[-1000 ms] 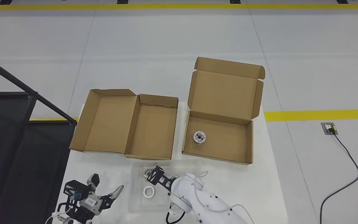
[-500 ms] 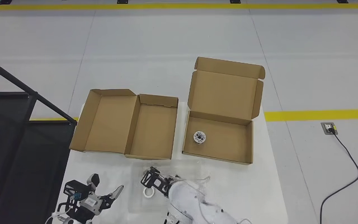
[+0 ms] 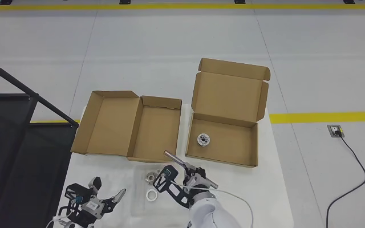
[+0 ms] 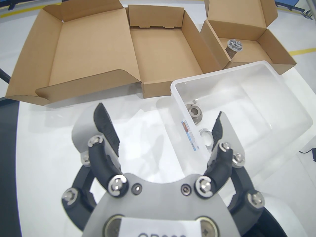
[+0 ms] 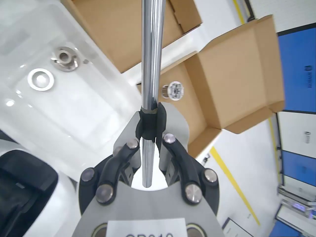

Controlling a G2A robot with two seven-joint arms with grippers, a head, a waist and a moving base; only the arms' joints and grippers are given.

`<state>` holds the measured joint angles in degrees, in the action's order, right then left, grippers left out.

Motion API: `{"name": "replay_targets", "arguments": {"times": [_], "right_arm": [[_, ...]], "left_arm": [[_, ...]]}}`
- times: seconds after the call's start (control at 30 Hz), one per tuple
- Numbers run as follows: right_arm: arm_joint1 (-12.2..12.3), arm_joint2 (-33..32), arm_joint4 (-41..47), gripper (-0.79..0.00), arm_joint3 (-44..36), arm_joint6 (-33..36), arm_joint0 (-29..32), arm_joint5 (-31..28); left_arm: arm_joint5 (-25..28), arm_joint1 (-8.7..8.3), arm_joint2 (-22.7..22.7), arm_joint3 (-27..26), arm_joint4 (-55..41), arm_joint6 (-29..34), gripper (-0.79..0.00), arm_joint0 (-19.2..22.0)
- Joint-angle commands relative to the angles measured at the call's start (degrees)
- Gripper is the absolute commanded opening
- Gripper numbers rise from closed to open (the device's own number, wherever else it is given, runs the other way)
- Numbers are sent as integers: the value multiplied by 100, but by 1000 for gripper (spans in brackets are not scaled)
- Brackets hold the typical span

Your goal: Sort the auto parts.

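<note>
My right gripper (image 3: pixel 188 169) is shut on a shiny steel rod (image 3: pixel 174 158), held in the air over the far edge of the clear plastic bin (image 3: pixel 171 205). In the right wrist view the rod (image 5: pixel 151 50) sticks straight out from the clamped fingers (image 5: pixel 161 119). A flanged metal hub (image 5: pixel 64 57) and a flat ring (image 5: pixel 40 79) lie in the bin. A round gear-like part (image 3: pixel 203 138) sits in the right cardboard box (image 3: pixel 245 142). My left gripper (image 4: pixel 160 111) hangs open beside the bin's left wall, holding nothing.
Two open cardboard boxes stand behind the bin: the left box (image 3: pixel 154 134) with its lid folded out flat, the right one with its lid upright. The table's left edge meets a dark frame (image 3: pixel 23 91).
My right gripper has come up out of the bin with the rod and turned it toward the boxes. The left gripper has kept still.
</note>
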<state>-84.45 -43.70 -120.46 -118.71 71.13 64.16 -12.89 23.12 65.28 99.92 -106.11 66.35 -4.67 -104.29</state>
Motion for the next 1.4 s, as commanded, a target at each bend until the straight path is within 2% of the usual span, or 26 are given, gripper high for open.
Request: {"name": "replay_targets", "arguments": {"times": [0.0,0.17,0.67,0.77,1.07,1.37], "right_arm": [[-2,-92,-136,-785,62,-75,-50,-145],[-56,-623,214,-785,387,-28,-251,-89],[-59,-687,296,-785,494,-116,-211,-69],[-73,-1012,649,-785,866,-247,-399,-259],[-95,-1923,1714,-785,2872,-1194,-1728,-1249],[-45,-2412,2124,-785,4643,-1883,-2534,-1740]], "left_arm": [[0,0,0,0,0,0,0,0],[0,0,0,0,0,0,0,0],[0,0,0,0,0,0,0,0],[0,0,0,0,0,0,0,0],[0,0,0,0,0,0,0,0],[0,0,0,0,0,0,0,0]]}}
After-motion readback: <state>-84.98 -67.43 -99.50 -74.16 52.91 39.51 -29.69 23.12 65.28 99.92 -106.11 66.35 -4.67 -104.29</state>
